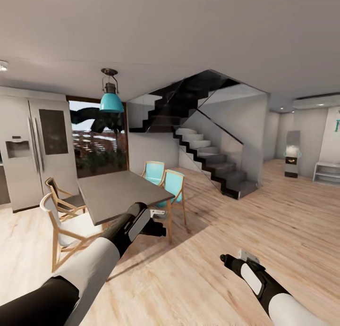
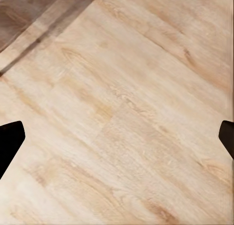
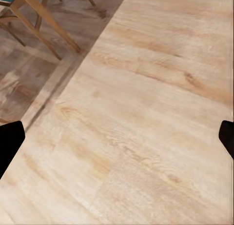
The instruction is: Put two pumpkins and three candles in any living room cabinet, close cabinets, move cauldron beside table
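— So, where are the pumpkins, the candles, that black pot?
— From where I stand I can't spot any of them, nor the long dark cabinet. What I see is a dining corner: a grey-topped table (image 1: 120, 193) at the left, with two teal chairs (image 1: 172, 187) on its far right side and two pale wooden chairs (image 1: 61, 217) on its near left.
— And the arms?
— The left arm (image 1: 94, 264) reaches forward over the near edge of that table; its left gripper (image 1: 158, 220) hangs just off the corner, above the plank floor (image 1: 245, 222). The right gripper (image 1: 224, 258) is low at the right, over bare boards.
— Holding anything?
— Nothing. In each wrist picture the dark fingertips (image 2: 9, 142) sit spread wide apart at the edges, only wood between them; same on the right (image 3: 9, 139).
— What else is around?
— A steel fridge (image 1: 33, 151) far left, a teal lamp (image 1: 111, 97) hanging over the table, and a dark staircase (image 1: 208, 156) further back.
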